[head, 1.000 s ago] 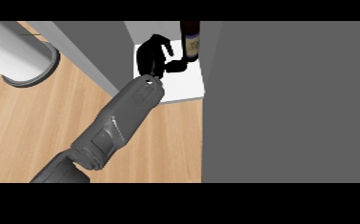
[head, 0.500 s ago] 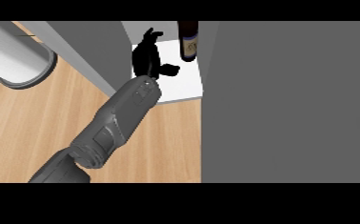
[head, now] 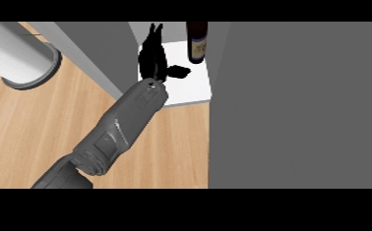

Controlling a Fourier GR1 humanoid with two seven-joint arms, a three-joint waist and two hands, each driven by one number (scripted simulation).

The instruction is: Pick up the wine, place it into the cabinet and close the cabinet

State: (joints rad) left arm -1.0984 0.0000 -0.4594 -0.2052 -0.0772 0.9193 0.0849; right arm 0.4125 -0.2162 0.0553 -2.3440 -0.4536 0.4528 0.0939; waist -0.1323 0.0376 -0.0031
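Note:
The wine bottle point(head: 198, 43), dark with a pale label, stands upright on the white cabinet floor point(head: 190, 86), near the back and close to the open door. My left hand point(head: 154, 59) is inside the cabinet just left of the bottle. It is open, fingers straight and pointing inward, thumb sticking out toward the bottle, with a small gap between them. The bottle's top is cut off by the view's upper edge. The right hand does not show.
The open cabinet door point(head: 291, 107) is a large grey panel filling the right half of the view. The cabinet's grey left wall point(head: 102, 53) stands beside my forearm. A grey round vessel point(head: 29, 65) sits on the wooden counter point(head: 44, 127) at far left.
The left hand was half curled beside the bottle a second ago. It has straightened its fingers and shifted slightly left; the bottle stays standing in the cabinet.

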